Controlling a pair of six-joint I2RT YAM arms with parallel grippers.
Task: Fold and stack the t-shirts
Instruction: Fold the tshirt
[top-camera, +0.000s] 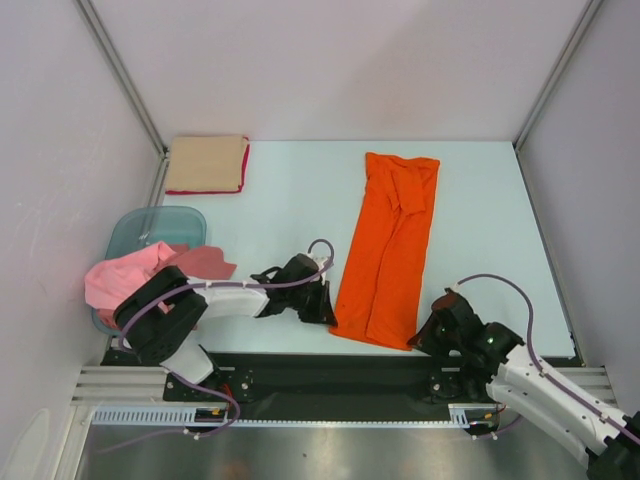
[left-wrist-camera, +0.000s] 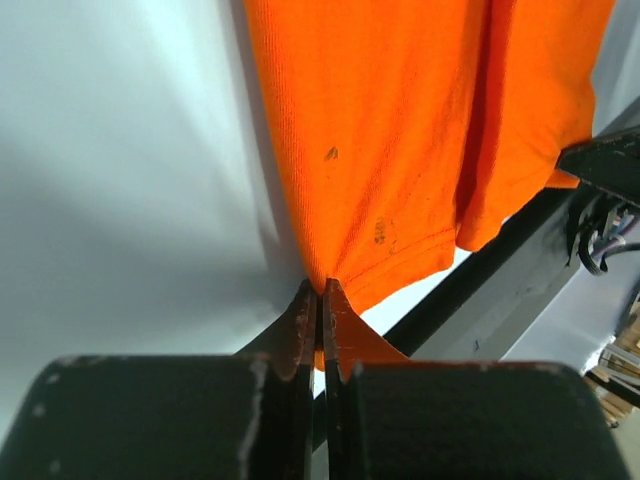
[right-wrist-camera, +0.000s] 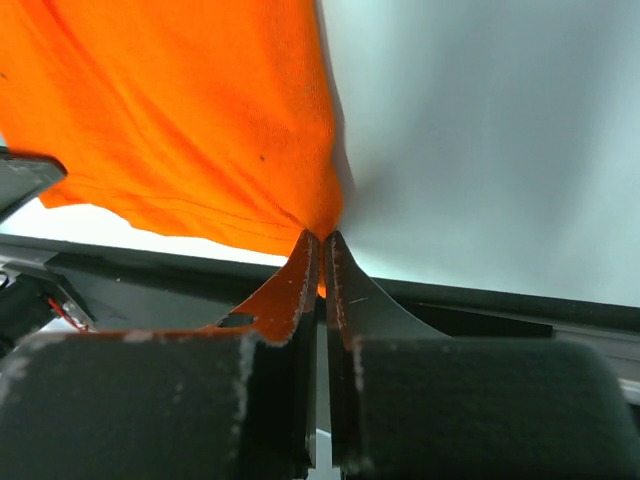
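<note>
Orange t-shirt (top-camera: 388, 250): long axis runs straight away from both holds.
Left end effector (top-camera: 326, 312): clamped — near-left hem corner.
Right end effector (top-camera: 428, 336): clamped — near-right corner.

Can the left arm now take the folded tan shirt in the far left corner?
Probably not yet: the left pincer is shut on a near corner of the orange shirt and must let go first. The table between it and the tan shirt is bare, but the stretch looks long.
</note>
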